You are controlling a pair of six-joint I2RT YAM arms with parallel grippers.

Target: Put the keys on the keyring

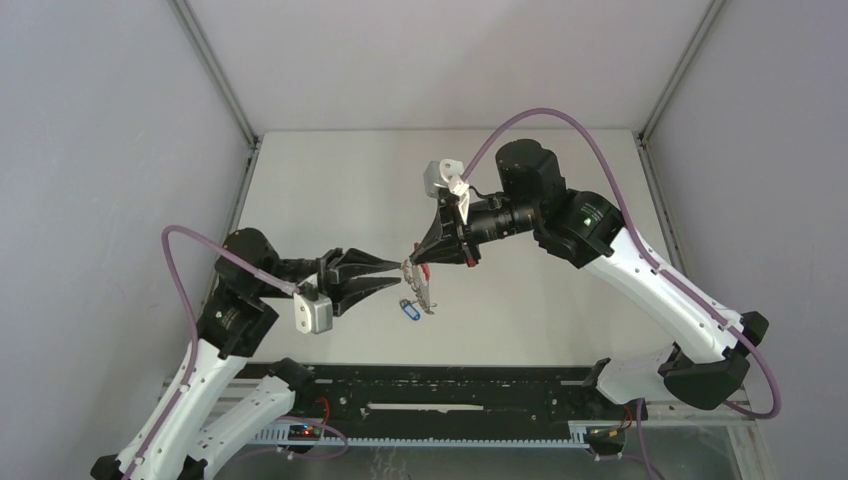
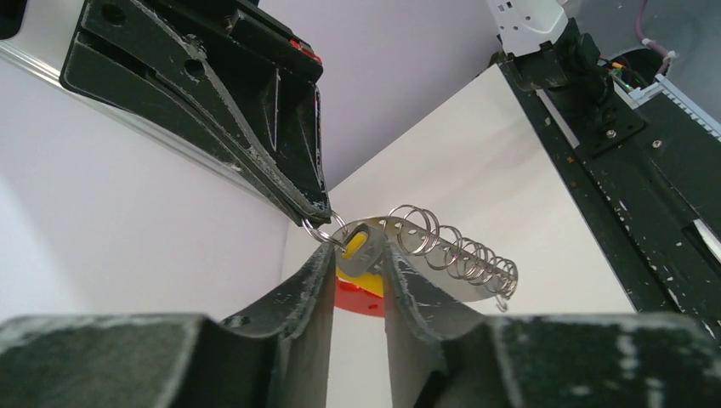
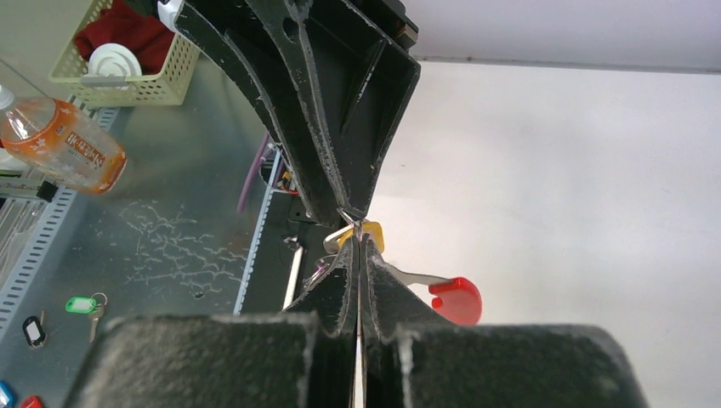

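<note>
Closest to me, off the table's near side, the right wrist camera catches a drink bottle [image 3: 59,144] and a loose green tag [image 3: 81,303] on the metal floor, well short of the keyring.

From above, the blue key [image 1: 408,311] shows just beside the near end of the keyring [image 1: 424,290], on its left. I can't tell if they touch. The keyring's long axis runs near to far. Its near end leans a little to the right and its far end is up at the two grippers. From the left wrist I see its row of wire loops [image 2: 459,251] trailing off to the right of the red band [image 2: 357,299].

At the keyring's far end the left gripper [image 1: 402,275] points in from the left. Its jaws are partly apart with the yellow key [image 2: 357,244] between the fingertips, above the red band, the tag's long side roughly in line with the fingers. I can't tell whether the pads actually press on it.

The right gripper [image 1: 417,262] points in from the far right and is clamped tight on a small wire ring [image 2: 319,228] right beside the yellow key. I can't make out whether that ring belongs to the key or the keyring. The two grippers' tips almost meet there.
</note>
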